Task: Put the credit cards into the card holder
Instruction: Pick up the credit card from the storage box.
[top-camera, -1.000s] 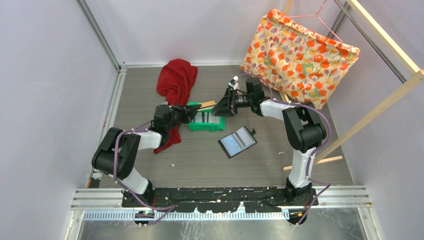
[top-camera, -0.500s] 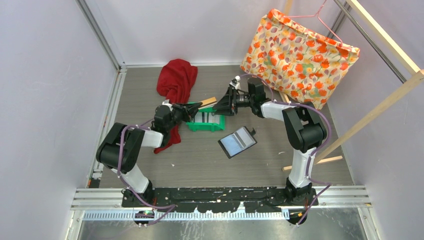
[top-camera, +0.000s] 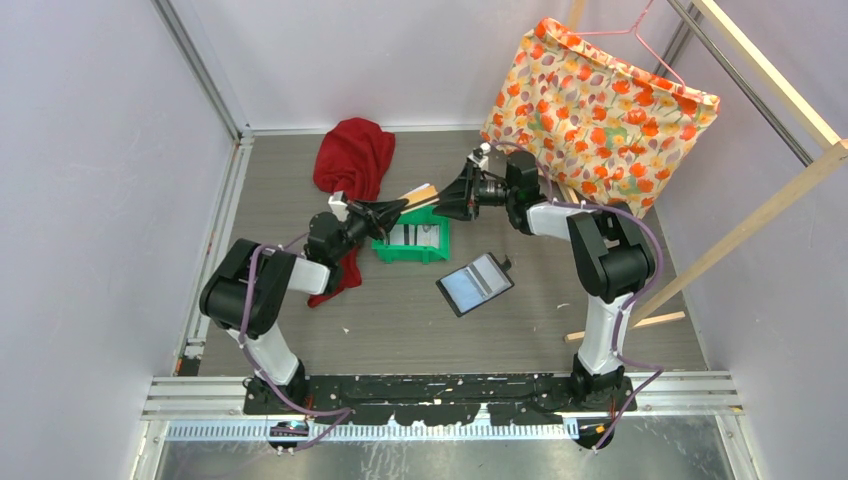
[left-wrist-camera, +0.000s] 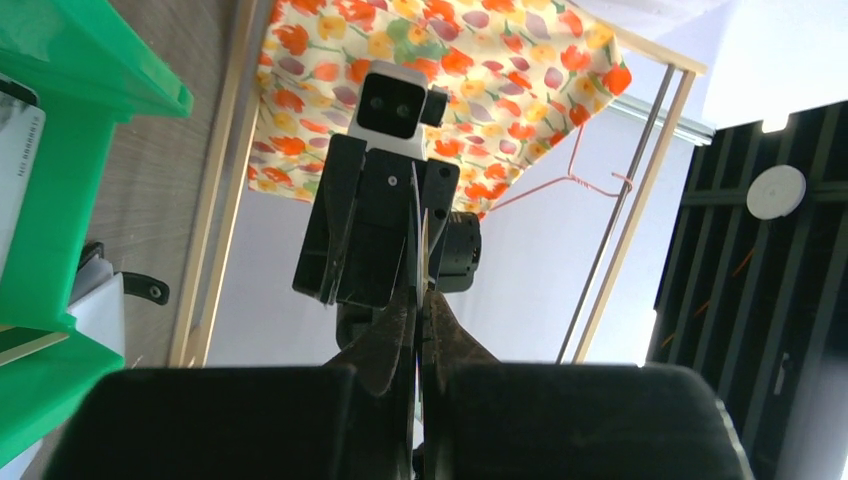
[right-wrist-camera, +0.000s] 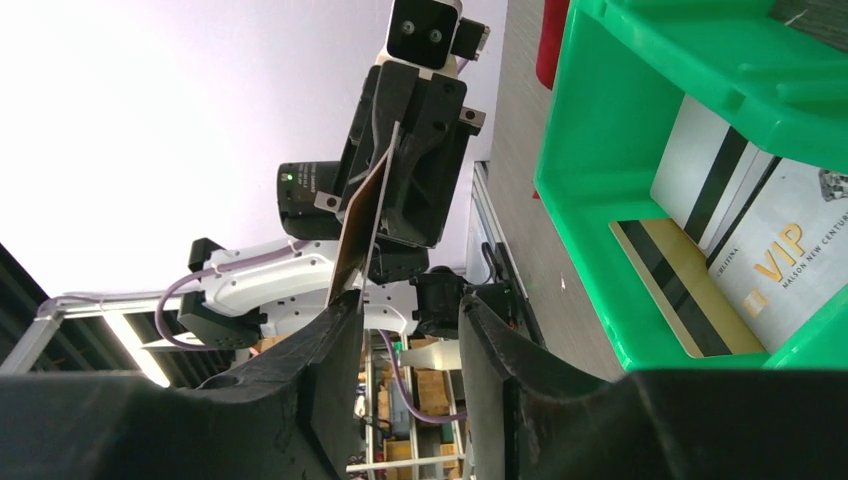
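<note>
2 cards, yellow-orange and white, aloft at 12 o'clock of the green bin (top-camera: 410, 248), clamped in left gripper (left-wrist-camera: 418, 320); right gripper (right-wrist-camera: 405, 330) part open, fingertips just at their far end. Light, stiff, slick: pinch flat faces near an edge. Open card holder (top-camera: 475, 283) at 4 o'clock.

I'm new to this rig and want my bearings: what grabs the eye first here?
Above the green bin mid-table, the left gripper pinches a tan card and a white one whose free ends sit just at the open right gripper's fingertips. Next come the bright floral bag hanging at the back right and the red cloth heaped at the back left.
</note>
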